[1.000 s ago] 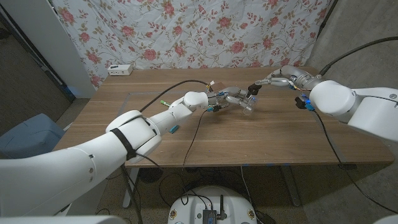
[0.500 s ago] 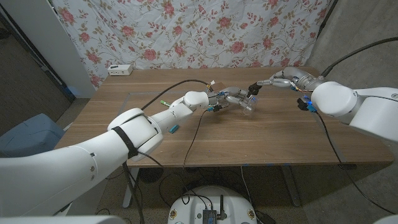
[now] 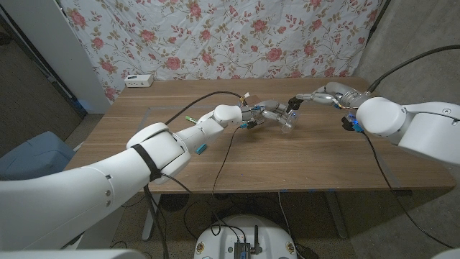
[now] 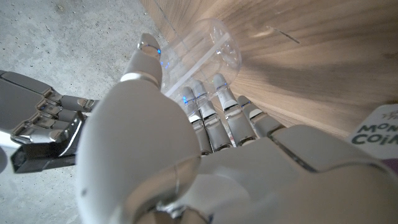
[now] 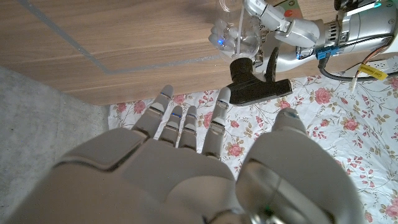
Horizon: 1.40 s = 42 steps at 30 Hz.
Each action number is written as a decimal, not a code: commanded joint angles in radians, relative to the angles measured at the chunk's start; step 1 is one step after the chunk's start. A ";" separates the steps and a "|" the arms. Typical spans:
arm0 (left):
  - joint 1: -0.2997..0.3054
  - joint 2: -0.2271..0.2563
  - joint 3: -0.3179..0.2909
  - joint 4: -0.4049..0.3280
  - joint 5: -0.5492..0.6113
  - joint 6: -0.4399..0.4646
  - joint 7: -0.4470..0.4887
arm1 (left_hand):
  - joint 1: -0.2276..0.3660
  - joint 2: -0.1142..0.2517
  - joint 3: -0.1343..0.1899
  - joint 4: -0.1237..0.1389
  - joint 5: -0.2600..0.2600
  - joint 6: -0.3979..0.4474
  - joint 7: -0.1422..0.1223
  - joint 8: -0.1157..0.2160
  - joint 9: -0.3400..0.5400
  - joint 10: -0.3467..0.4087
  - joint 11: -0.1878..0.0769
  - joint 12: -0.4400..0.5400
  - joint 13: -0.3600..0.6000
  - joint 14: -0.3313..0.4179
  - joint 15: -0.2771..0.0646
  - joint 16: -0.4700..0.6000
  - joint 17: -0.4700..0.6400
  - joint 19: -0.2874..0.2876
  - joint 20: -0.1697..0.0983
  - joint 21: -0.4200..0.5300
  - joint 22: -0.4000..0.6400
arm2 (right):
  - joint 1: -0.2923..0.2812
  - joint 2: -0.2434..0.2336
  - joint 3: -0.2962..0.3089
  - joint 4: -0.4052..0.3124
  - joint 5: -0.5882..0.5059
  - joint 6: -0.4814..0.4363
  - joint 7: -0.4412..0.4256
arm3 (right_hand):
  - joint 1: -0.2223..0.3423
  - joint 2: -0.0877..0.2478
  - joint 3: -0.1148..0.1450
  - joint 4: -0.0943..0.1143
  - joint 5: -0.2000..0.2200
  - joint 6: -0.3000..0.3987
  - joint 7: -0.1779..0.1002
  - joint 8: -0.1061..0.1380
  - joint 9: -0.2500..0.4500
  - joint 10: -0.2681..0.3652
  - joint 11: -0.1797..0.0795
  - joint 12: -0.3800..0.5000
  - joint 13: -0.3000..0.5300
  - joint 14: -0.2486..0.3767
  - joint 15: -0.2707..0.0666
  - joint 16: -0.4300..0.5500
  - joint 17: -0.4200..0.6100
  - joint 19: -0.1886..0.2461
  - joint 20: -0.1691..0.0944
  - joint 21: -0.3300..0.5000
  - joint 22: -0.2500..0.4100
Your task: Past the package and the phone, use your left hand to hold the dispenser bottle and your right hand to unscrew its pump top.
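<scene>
Holding the bottle (image 3: 286,122) tilted just above the table (image 3: 302,158), the left hand (image 3: 267,114) has its fingers wrapped round the clear body in the head view. The right hand (image 3: 325,94) reaches in from the right side; its fingertips sit at the black pump top (image 3: 292,102), but whether they pinch it cannot be told at this size. No package or phone can be made out here.

Left wrist view: own hand (image 4: 186,137) is clamped on the bottle (image 4: 205,53), fingers (image 4: 214,112) lying along one side of the clear wall, thumb on the other. The base points away from the palm. The other hand (image 4: 43,124) shows beside the thumb with a black part at its fingertips. A printed package (image 4: 376,127) lies near the wrist.

Right wrist view: own hand (image 5: 199,155) has fingers apart, thumb separate; the pump top (image 5: 255,84) stands just beyond the fingertips and contact is unclear. The left hand (image 5: 273,22) grips the bottle (image 5: 233,34) past it.

Judgement: bottle looks like thin, empty plastic, so light, smooth and liable to slip or dent. Grip the body mid-wall with moderate squeeze; take the top at its collar, not the spout.
</scene>
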 commanded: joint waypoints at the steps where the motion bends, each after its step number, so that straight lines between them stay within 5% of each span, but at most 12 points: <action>1: 0.003 0.004 0.003 -0.012 0.002 0.009 -0.003 | 0.005 0.102 0.043 0.034 0.007 0.037 -0.005 0.001 0.004 0.010 -0.003 0.006 0.005 0.005 -0.087 0.009 0.004 -0.001 -0.058 -0.001 0.002 | 0.060 0.006 -0.075 0.026 -0.023 0.011 0.020 | -0.010 -0.003 -0.003 0.007 0.001 -0.003 0.001 -0.007 0.001 0.000 0.004 0.000 0.002 0.006 0.005 0.005 0.004 0.002 -0.003 0.000 0.004; 21: -0.025 -0.030 0.020 0.044 0.005 0.037 0.016 | 0.004 0.103 0.048 0.034 0.008 0.041 -0.004 0.000 0.004 0.014 -0.005 0.003 0.009 0.006 -0.088 0.009 0.004 -0.002 -0.057 -0.001 0.002 | 0.155 0.013 -0.165 0.054 -0.079 0.007 0.078 | -0.025 -0.009 -0.011 0.010 0.003 -0.007 0.001 -0.015 0.000 0.002 0.004 -0.001 0.001 0.009 0.004 0.002 0.001 0.003 0.008 0.000 0.004; 42: -0.024 -0.028 0.029 0.041 0.004 0.029 0.019 | 0.004 0.108 0.057 0.033 0.010 0.046 -0.001 0.000 0.005 0.019 -0.007 0.000 0.013 0.009 -0.087 0.010 0.004 -0.002 -0.055 -0.001 0.002 | 0.387 0.066 -0.359 0.072 -0.160 -0.130 0.230 | -0.037 -0.026 -0.023 0.008 0.006 -0.013 0.015 -0.025 -0.001 0.008 0.012 -0.001 0.002 0.023 0.013 0.002 -0.003 0.005 0.019 0.000 0.004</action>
